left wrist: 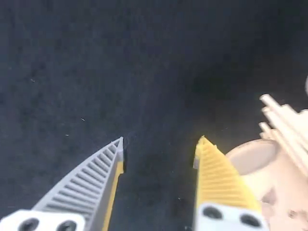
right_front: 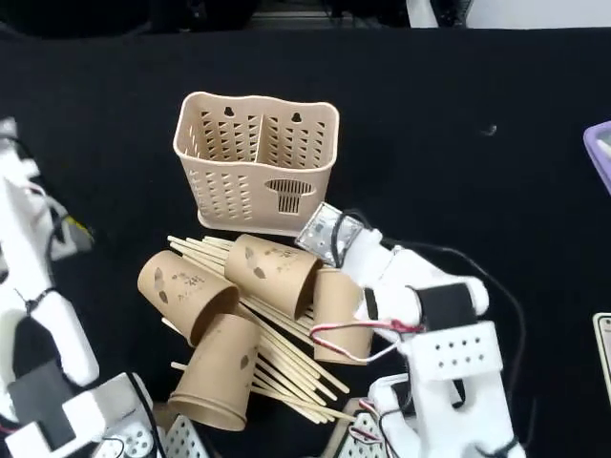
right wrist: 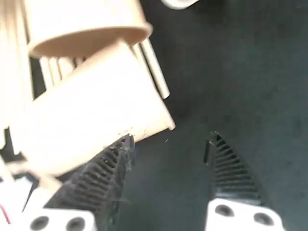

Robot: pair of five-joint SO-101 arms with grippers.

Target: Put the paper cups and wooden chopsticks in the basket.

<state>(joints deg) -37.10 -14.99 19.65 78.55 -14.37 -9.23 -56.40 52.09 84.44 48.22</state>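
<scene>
On the left, the left gripper hangs over the bare black table. Its fingers are spread wide and hold nothing. In the middle, four paper cups lie on their sides on top of the wooden chopsticks, just in front of the basket. The basket looks empty, so I think the first grab is only starting. On the right, the right gripper is spread wide too, holding nothing, with one cup right beside one finger. Next it should slide over so the cup sits between both fingers, then squeeze gently.
</scene>
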